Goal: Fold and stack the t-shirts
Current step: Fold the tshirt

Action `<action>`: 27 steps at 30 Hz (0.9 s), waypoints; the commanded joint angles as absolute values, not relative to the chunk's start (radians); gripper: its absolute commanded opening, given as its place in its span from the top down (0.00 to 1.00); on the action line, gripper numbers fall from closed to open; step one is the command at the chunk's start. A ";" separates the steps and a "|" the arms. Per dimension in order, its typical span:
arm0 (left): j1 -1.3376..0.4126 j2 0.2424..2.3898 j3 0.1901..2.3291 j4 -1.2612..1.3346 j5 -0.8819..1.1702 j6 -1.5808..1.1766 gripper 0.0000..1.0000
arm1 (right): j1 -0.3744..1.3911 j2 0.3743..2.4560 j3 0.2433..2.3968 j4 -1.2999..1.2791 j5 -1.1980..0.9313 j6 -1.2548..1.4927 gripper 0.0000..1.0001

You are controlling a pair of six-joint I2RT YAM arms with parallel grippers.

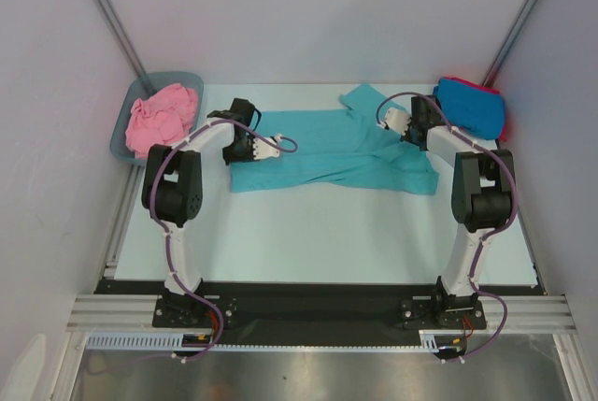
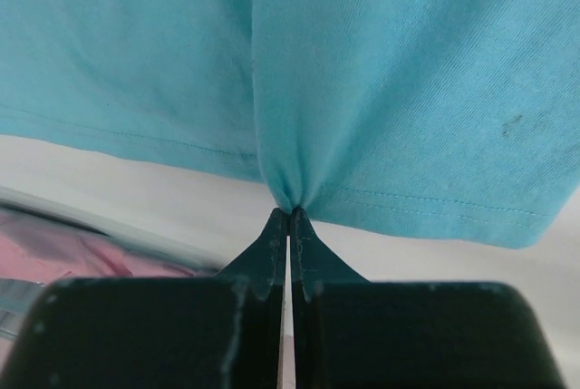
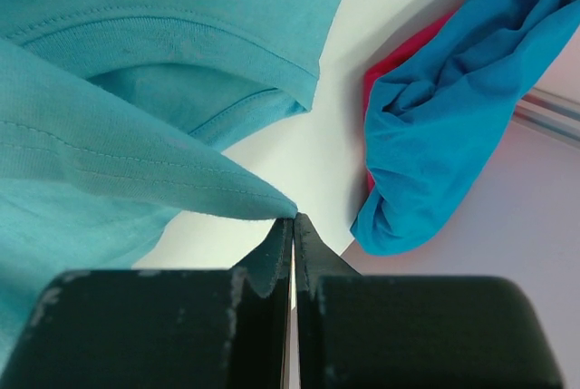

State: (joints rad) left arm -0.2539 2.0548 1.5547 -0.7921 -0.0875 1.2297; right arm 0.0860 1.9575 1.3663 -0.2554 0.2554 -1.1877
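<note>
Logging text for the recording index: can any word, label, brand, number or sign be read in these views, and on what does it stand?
None: no readable text in any view.
The teal t-shirt, pink t-shirt, bright blue t-shirt and red t-shirt show plain cloth, no print or tag.
The tub and base rail show no legible marking.
</note>
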 commanded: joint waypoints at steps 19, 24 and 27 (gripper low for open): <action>-0.232 2.083 1.598 -0.779 -0.126 1.223 1.00 | 0.041 1.985 1.402 -0.209 0.290 -1.201 1.00; -0.229 2.091 1.605 -0.781 -0.123 1.220 1.00 | 0.034 1.994 1.404 -0.206 0.290 -1.200 1.00; -0.229 2.095 1.609 -0.779 -0.124 1.221 1.00 | 0.032 1.999 1.402 -0.202 0.293 -1.200 1.00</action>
State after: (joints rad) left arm -0.2424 2.0937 1.5684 -0.7826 -0.1028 1.2297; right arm 0.0460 1.9888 1.3663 -0.2478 0.2562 -1.1900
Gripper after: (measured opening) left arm 0.007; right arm 0.009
